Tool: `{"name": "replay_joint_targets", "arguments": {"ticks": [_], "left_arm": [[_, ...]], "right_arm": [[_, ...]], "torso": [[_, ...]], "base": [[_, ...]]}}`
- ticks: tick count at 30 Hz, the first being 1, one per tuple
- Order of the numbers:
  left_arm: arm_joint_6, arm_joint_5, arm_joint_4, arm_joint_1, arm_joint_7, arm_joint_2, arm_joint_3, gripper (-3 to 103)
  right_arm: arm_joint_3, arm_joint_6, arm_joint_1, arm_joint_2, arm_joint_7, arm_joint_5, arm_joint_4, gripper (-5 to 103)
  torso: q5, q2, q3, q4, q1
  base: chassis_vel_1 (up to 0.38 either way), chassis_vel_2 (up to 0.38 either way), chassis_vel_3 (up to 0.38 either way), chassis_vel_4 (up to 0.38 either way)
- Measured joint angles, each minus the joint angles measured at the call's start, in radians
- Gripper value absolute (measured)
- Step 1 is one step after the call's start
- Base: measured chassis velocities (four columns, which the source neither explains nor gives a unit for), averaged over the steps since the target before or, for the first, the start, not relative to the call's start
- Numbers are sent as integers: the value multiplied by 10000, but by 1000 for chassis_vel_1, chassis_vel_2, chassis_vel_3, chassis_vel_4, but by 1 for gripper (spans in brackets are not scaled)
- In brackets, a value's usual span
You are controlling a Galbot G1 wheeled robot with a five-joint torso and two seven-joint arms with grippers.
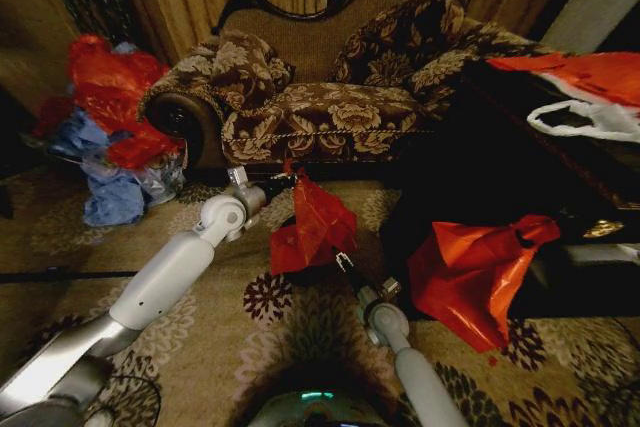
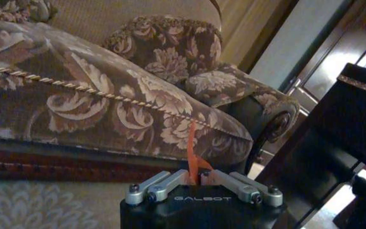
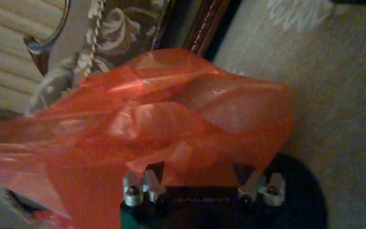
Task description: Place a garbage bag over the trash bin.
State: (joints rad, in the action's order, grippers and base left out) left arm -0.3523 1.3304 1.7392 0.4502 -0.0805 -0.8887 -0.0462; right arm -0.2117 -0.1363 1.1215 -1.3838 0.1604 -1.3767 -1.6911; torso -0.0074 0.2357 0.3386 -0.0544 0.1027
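Left gripper [image 1: 288,180]: pinched tight on a thin strip at the top edge of the garbage bag [image 1: 312,229]; in its wrist view you can see the red sliver poking up between the closed fingers [image 2: 170,183]. It sits in front of the sofa [image 1: 330,97], above the carpet [image 1: 200,357].
Right gripper [image 1: 343,262]: lower down at the bag's bottom edge, with plastic draped over it. The fingers are still open, closing on the bag, though the bag hides most of them.
Garbage bag: hanging in the air between the two grippers, crumpled, mouth not really open.
Trash bin [image 3: 297,191]: I think it's the dark round shape under the right gripper, below the bag. Hard to be sure.
How to do it well: pull the two grips apart so the mouth opens wide, centre it over the rim, then lower evenly.
Watch out: that left pinch is tiny, so it could slip or tear.
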Motion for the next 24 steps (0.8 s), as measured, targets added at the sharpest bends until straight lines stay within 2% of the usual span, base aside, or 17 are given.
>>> {"name": "replay_joint_targets", "arguments": {"ticks": [2,3,4,5,7,8,11,12,17,20,24], "left_arm": [[3,-16,-32,0,-5,-23,-20,0],[3,-16,-32,0,-5,-23,-20,0],[3,-22,-37,4,-6,-29,-29,0],[3,-22,-37,4,-6,-29,-29,0],[6,-31,-37,40,-12,-46,-34,0],[6,-31,-37,40,-12,-46,-34,0],[11,-48,-27,76,-27,-68,-41,0],[11,-48,-27,76,-27,-68,-41,0],[13,-53,-9,78,-44,-128,-41,0],[13,-56,-2,93,-55,-192,-41,0],[25,-120,-26,117,-81,-303,-45,0]], "right_arm": [[-99,-87,133,-2,-4,-449,-280,60],[-99,-87,133,-2,-4,-449,-280,60],[-129,-134,211,7,-17,-643,-425,54],[-129,-134,211,7,-17,-643,-425,54],[-109,-184,265,17,-93,-681,-458,44],[-109,-184,265,17,-93,-681,-458,44],[-11,-184,199,-94,-67,-651,-398,27],[-11,-184,199,-94,-67,-651,-398,27],[70,-172,51,-160,-60,-567,-288,6],[86,-170,42,-153,-62,-551,-278,1],[151,-148,68,-139,-64,-386,-278,0]], "torso": [[-1,0,0,-1,0],[-1,0,0,-1,0],[0,0,0,-1,-1],[0,0,0,-1,-1],[0,0,0,-1,-2],[0,0,0,-1,-2],[0,0,0,0,-2],[0,0,0,0,-2],[1,0,0,1,-1],[1,0,0,0,-2],[1,0,0,0,-1]], "base": [[0,0,0,0],[0,0,0,0],[0,0,0,0],[0,0,0,0],[0,0,0,0],[0,0,0,0],[0,0,0,0],[0,0,0,0],[0,0,0,0],[0,0,0,0],[0,0,0,0]]}}
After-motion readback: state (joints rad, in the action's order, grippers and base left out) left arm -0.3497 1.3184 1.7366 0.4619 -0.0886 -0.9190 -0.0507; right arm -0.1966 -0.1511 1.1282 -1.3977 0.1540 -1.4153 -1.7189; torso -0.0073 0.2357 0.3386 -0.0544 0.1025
